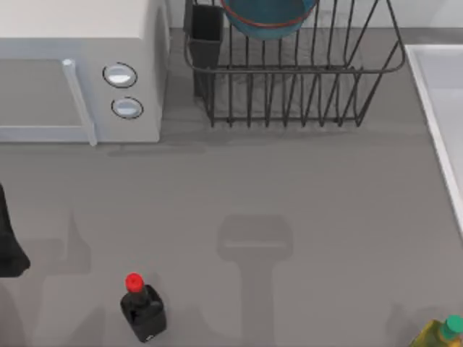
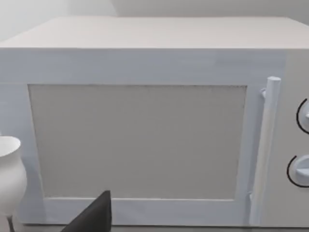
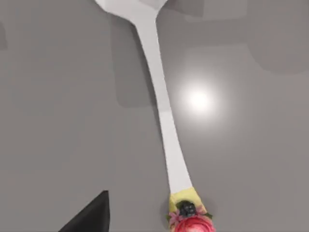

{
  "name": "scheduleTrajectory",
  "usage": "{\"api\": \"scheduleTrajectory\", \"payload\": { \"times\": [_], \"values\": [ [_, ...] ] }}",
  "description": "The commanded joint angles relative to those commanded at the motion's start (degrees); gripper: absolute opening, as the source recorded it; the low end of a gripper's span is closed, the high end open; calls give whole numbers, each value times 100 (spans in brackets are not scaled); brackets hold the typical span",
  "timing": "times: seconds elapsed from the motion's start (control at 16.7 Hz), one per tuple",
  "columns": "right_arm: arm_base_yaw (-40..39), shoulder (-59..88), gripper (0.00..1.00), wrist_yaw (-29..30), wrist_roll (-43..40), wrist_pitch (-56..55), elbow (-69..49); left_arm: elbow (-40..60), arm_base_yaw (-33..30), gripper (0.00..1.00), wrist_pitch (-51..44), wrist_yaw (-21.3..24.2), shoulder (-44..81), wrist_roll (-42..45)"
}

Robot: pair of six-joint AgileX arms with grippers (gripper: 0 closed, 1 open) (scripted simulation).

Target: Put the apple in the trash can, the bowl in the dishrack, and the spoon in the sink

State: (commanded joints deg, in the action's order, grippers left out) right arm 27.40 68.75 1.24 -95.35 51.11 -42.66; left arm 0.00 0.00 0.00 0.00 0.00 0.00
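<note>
Right now your left arm (image 1: 9, 242) sits at the table's 9 o'clock edge, close to the grey table (image 1: 340, 210). Its wrist camera faces the door of the white microwave (image 2: 140, 140), and a dark part of the left gripper (image 2: 94, 217) shows low in front of that door. You cannot tell whether that gripper is open or closed. A white vase (image 2: 9, 169) stands just beside the microwave.

From above, the microwave (image 1: 79, 65) is at 10 o'clock and the dishrack (image 1: 289, 94) at 12 o'clock, with its dark utensil cup (image 1: 206, 32) at the corner nearest the microwave. The bowl (image 1: 269, 18) is already inside the dishrack, tilted among the wires. The sink (image 1: 434, 108) runs along the 2 to 3 o'clock edge. A dark bottle with a red cap (image 1: 142, 307) stands at 7 o'clock and a yellow-green bottle (image 1: 441, 332) at 5 o'clock.

Your right wrist camera looks down on the spoon (image 3: 161, 111), pale, with a yellow and pink end on its handle. A dark part of the right gripper (image 3: 91, 215) shows near that end, apart from it; whether it is open or closed you cannot tell.
</note>
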Motion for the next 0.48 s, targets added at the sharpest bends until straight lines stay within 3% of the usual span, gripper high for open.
{"api": "scheduleTrajectory", "payload": {
  "times": [0.24,0.48],
  "values": [
    [389,920,100,-52,-1345,675,-655,0,0,100,0,0,0,0],
    [534,1255,100,-94,-1825,920,-908,0,0,100,0,0,0,0]
  ]
}}
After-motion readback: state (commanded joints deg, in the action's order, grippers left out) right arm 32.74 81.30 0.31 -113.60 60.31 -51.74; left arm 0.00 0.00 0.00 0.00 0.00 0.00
